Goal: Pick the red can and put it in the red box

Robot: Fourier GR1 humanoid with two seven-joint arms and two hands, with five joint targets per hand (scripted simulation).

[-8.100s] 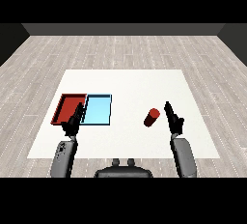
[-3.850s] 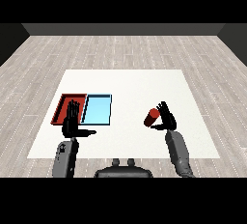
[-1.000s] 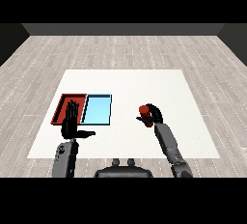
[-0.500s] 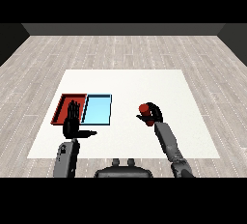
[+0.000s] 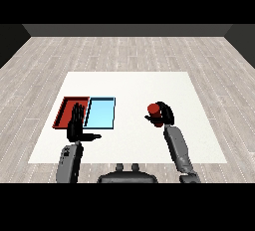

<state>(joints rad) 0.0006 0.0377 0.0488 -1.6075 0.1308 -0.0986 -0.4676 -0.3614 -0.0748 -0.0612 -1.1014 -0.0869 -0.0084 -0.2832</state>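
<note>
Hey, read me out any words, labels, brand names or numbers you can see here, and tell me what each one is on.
There is no readable text.
Red can, held in the right robot hand: plain, no label showing.
Red tray and light blue tray: plain, no markings.
White table: no print or signs.
Left robot hand: plain black, no lettering.

Two trays lay side by side near the table's left edge, one tray outermost, the other tray touching its right side. A can was toward the table's right edge, well apart from both trays.
</note>
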